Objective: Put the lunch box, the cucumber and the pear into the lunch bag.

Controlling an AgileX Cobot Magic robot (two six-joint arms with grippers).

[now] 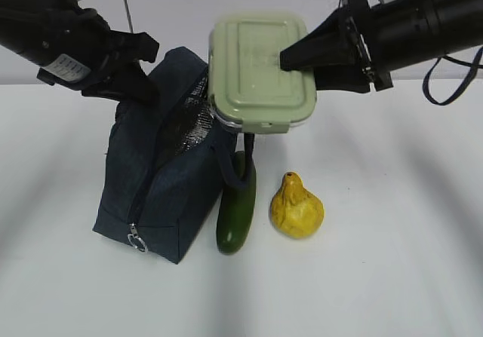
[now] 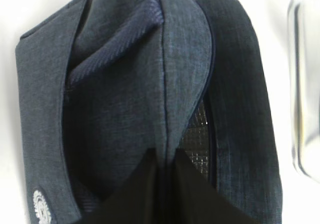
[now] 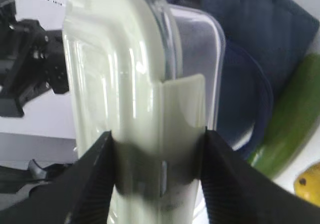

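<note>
White table (image 1: 392,261), pale wall behind. Box (image 1: 260,73) is airborne on edge, lid facing camera, just right of the bag (image 1: 155,179) mouth; right gripper (image 3: 156,171) is clamped across its rim. Left gripper (image 1: 124,77) is pinched on the bag's top fabric, holding the opening apart. Cucumber (image 1: 236,205) and pear (image 1: 296,207) sit beside the bag. Risk: opening looks narrow, so the box corner may catch the edge, tip the bag or twist in the grip.

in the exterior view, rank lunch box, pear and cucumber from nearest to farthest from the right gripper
1. lunch box: clamped in the right gripper, held up beside the lunch bag.
2. pear: on the table, below the gripper.
3. cucumber: left of the pear, against the bag; only slightly farther.
</note>
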